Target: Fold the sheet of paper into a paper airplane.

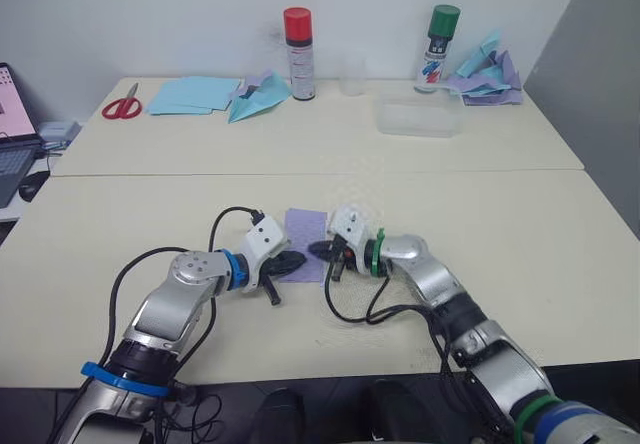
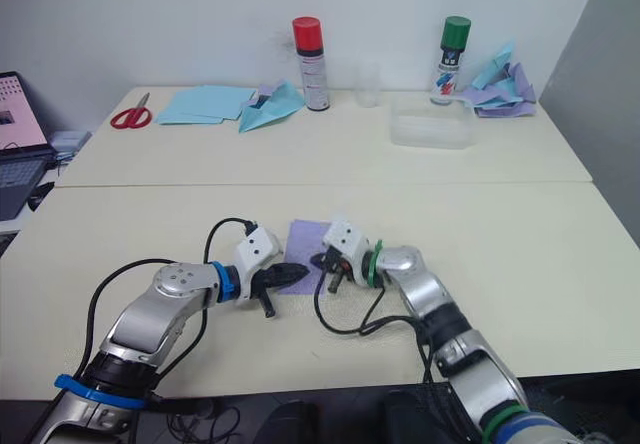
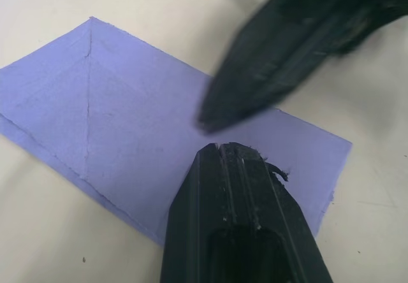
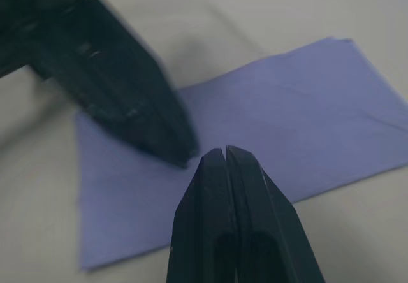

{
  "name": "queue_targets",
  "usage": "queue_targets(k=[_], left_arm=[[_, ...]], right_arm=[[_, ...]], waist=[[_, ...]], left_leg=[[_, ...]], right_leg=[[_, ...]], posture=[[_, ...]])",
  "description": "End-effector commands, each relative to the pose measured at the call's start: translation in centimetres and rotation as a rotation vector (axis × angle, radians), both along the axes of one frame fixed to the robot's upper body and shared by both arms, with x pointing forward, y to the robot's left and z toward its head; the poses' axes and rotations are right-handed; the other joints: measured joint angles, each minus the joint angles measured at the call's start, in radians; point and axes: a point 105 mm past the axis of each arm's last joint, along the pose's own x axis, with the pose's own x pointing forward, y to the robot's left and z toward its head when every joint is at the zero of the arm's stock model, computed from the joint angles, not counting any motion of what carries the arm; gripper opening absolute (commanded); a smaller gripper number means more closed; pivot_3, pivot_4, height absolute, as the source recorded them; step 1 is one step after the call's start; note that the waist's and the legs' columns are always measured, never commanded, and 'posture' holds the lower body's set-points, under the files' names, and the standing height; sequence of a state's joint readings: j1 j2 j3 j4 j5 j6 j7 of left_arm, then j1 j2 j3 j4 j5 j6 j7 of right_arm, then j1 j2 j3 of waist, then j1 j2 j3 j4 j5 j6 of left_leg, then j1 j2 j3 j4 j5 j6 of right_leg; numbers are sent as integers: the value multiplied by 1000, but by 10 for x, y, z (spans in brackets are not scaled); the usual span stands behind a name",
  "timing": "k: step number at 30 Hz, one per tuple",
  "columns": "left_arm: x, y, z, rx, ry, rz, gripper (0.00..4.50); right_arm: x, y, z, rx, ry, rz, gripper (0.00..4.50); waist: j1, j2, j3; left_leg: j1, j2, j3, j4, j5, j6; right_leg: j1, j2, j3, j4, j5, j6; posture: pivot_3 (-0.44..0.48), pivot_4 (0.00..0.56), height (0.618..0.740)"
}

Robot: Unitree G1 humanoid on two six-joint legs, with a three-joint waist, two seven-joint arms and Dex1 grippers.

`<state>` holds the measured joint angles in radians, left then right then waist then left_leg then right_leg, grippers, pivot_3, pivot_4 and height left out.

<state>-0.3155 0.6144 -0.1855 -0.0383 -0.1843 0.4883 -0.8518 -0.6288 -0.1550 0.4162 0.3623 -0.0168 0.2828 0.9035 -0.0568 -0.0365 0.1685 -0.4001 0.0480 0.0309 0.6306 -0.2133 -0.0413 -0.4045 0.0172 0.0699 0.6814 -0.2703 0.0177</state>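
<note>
Paper first: the sheet of paper (image 1: 306, 242), lavender, lies flat on the near bench (image 1: 520, 264), folded to a narrow rectangle, between the two grippers. Left gripper (image 1: 292, 262) comes in from the robot's left, fingers pressed together with nothing between them, tip over the sheet's near left edge. Right gripper (image 1: 322, 249) meets it from the other side, fingers likewise closed together on nothing, tip at the sheet's right edge; the two tips sit close, just apart. Containers: a clear plastic tub (image 1: 418, 116) on the far bench, contents not discernible. Behind it, a green-capped spray can (image 1: 438, 46); a red-capped spray can (image 1: 298, 52) stands left of that. A blue-and-purple paper heap (image 1: 485, 76) lies at the far right corner. Light blue sheets (image 1: 192, 94), a light blue paper plane (image 1: 256, 97) and red-handled scissors (image 1: 122, 104) occupy the far left. Left wrist view adds what the head views do not resolve: diagonal creases forming a triangle at one end of the sheet, and frayed material on the fingers (image 3: 239, 187).
</note>
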Motion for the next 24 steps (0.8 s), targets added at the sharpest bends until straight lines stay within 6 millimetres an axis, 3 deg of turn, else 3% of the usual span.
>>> queue_targets(k=[1,6,8,14,16,20,24], left_arm=[[-6,13,-24,65,85,40,0],[-5,11,-26,61,90,38,0],[-5,9,-26,50,93,37,0],[2,14,-12,-46,65,87,0],[4,17,-2,-105,46,103,0],[2,21,15,-218,50,104,0],[2,41,38,-291,36,138,0]], right_arm=[[-22,-5,-16,-87,89,68,41],[-54,-14,-27,-148,231,174,41],[-58,-19,-26,-148,253,188,41],[-23,-16,34,185,153,16,41],[-20,-18,43,218,132,-1,41],[-5,-8,40,210,81,-92,41],[4,0,14,98,31,-117,41]], waist=[[0,0,-1],[1,1,-5],[1,2,-8],[1,2,-8],[1,1,-7],[-2,-1,-5],[-3,-4,-1]], left_leg=[[0,0,0,0,0,0],[0,0,0,0,0,0],[0,0,0,0,0,0],[0,-1,-1,0,0,0],[0,-1,-1,0,0,0],[-2,0,0,-1,0,0],[-3,-1,-1,-2,0,0]], right_leg=[[0,0,0,0,0,0],[0,0,-1,0,-1,-1],[0,0,0,0,-1,-1],[0,0,-1,-1,-1,-1],[0,0,-1,0,-1,-1],[-1,0,-1,-1,-1,-1],[-3,3,-1,-1,-1,-2]], posture=[[0,150,740],[0,150,740],[0,150,740],[0,150,740],[0,150,740],[0,150,740],[0,150,740]])
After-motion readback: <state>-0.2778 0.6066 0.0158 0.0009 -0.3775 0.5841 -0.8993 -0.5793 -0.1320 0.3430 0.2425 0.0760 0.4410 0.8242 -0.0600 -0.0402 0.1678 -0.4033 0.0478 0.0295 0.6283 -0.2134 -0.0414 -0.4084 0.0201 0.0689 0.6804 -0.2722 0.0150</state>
